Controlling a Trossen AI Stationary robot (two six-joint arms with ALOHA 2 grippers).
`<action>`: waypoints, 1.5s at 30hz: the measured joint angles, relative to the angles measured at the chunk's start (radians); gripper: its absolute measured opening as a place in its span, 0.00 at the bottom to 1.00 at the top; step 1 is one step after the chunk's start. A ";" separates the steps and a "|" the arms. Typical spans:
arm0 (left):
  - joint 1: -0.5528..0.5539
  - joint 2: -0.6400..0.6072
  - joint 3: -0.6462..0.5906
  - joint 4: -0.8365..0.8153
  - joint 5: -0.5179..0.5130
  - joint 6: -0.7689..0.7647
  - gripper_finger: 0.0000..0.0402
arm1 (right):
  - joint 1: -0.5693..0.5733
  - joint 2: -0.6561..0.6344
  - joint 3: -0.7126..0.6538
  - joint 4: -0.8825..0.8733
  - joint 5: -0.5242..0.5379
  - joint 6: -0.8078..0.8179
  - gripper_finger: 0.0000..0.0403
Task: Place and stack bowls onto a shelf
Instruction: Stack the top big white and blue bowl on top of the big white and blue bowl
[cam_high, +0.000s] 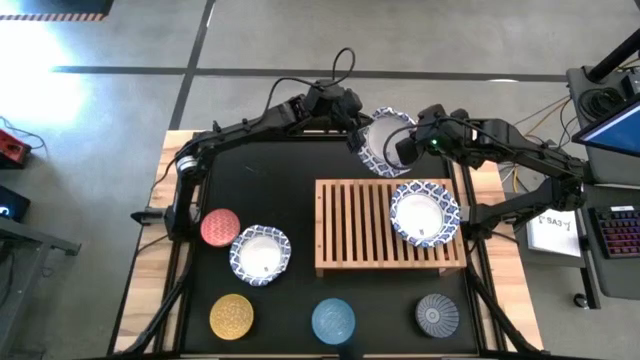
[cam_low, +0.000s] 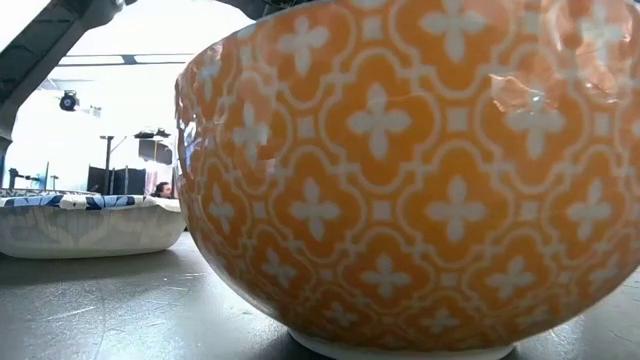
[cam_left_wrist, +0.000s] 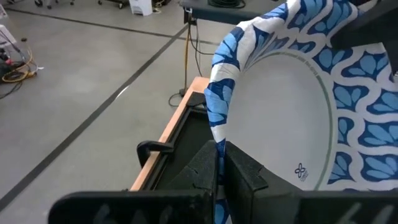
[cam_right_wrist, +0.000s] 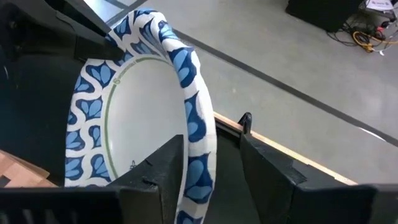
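Two tools meet at one wide white bowl with a blue patterned rim (cam_high: 383, 141), held tilted in the air over the far edge of the black bench (cam_high: 260, 190), just beyond the shelf.

Left tool (cam_left_wrist: 219, 163): fingers closed tight on the rim of this raised bowl, seen edge-on in the left wrist view.

Right tool (cam_right_wrist: 211, 163): fingers set either side of the opposite rim, one against the bowl's inner face, the other standing apart from its outer face; not clamped.

Low rectangular light-wood shelf with a slatted top (cam_high: 352, 225): right of bench centre. A second wide white bowl with blue patterned rim (cam_high: 424, 213) sits upright on its right part.

Third wide white and blue bowl (cam_high: 260, 252): on the bench, left of the shelf, upright.

Small red patterned bowl (cam_high: 220, 227): touching or just beside the third wide bowl, on its left.

Near row on the bench, left to right: small yellow patterned bowl (cam_high: 231, 316), small light blue bowl (cam_high: 333, 320), small dark grey bowl (cam_high: 437, 313), well apart from one another.

Low view: the light blue bowl, orange on its outside, fills most of the frame, its white quatrefoil pattern plain.
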 joint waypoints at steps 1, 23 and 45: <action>-0.001 0.000 0.000 0.000 0.002 0.000 0.00 | 0.000 0.000 0.000 0.000 0.000 0.000 0.34; -0.013 -0.004 0.054 -0.077 0.074 0.019 0.00 | 0.000 0.000 0.000 0.000 -0.007 -0.068 0.02; -0.013 -0.003 0.347 -0.510 0.071 0.129 0.34 | 0.000 -0.021 0.000 0.021 -0.041 -0.004 0.02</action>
